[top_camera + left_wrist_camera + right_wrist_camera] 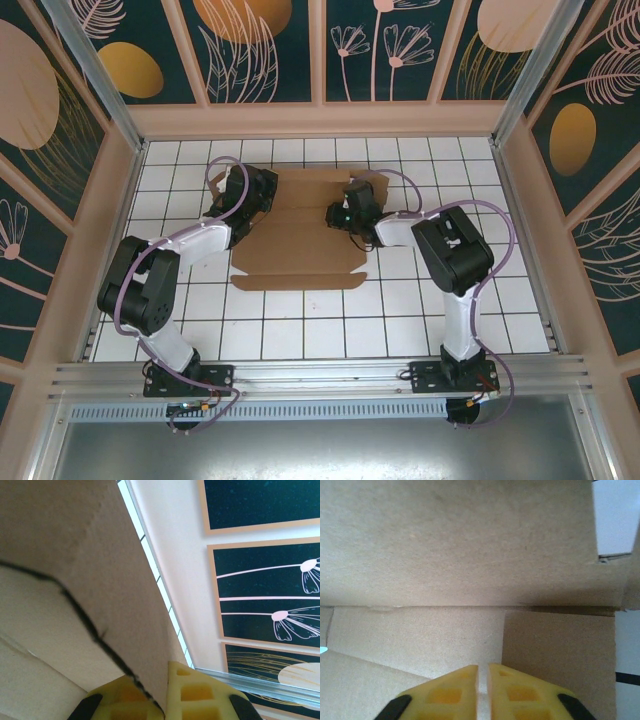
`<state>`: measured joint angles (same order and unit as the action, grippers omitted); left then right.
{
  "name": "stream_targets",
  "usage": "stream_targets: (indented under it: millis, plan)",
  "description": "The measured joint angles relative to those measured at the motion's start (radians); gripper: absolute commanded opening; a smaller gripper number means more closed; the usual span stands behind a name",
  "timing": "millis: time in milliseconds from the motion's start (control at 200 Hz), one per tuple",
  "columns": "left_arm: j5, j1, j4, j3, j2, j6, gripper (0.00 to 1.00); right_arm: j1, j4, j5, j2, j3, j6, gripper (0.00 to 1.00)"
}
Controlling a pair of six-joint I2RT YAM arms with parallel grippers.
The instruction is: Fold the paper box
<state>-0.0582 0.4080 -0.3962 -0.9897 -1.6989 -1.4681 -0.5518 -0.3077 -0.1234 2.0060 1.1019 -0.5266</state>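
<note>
The paper box (300,250) is a brown cardboard sheet lying partly folded on the white tiles in the middle, with its far flaps raised. My left gripper (254,196) is at the sheet's far left corner. In the left wrist view it (156,682) is shut on a raised cardboard flap (100,580) that runs between the yellow fingers. My right gripper (340,213) is at the far right part of the sheet. In the right wrist view it (483,667) stands open by a narrow slit, low over the cardboard panels (470,555), and pale board shows through the slit.
The tiled floor (440,300) is boxed in by pink-framed walls (320,118) at the back and both sides. A metal rail (320,375) runs along the near edge by the arm bases. A wall and a rail (260,682) show past the flap.
</note>
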Motion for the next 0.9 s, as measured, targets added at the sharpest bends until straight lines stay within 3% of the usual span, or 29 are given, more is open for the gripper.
stream_targets:
  millis: [160, 320, 581, 751, 901]
  plan:
    - [0.000, 0.000, 0.005, -0.001, 0.002, 0.000, 0.00, 0.008, 0.092, 0.024, -0.132, -0.051, 0.073, 0.52]
    - [-0.003, -0.001, 0.054, -0.031, 0.001, 0.000, 0.00, 0.029, 0.167, 0.127, -0.347, -0.085, 0.210, 0.62]
    - [-0.005, -0.001, 0.095, -0.067, -0.013, -0.004, 0.00, 0.162, 0.088, 0.225, -0.623, -0.209, 0.308, 0.58]
    - [-0.004, -0.001, 0.095, -0.069, -0.014, -0.004, 0.00, 0.303, 0.061, 0.220, -0.610, -0.246, 0.298, 0.51]
    - [-0.003, -0.001, 0.095, -0.069, -0.014, -0.004, 0.00, 0.399, 0.043, 0.195, -0.487, -0.219, 0.348, 0.42]
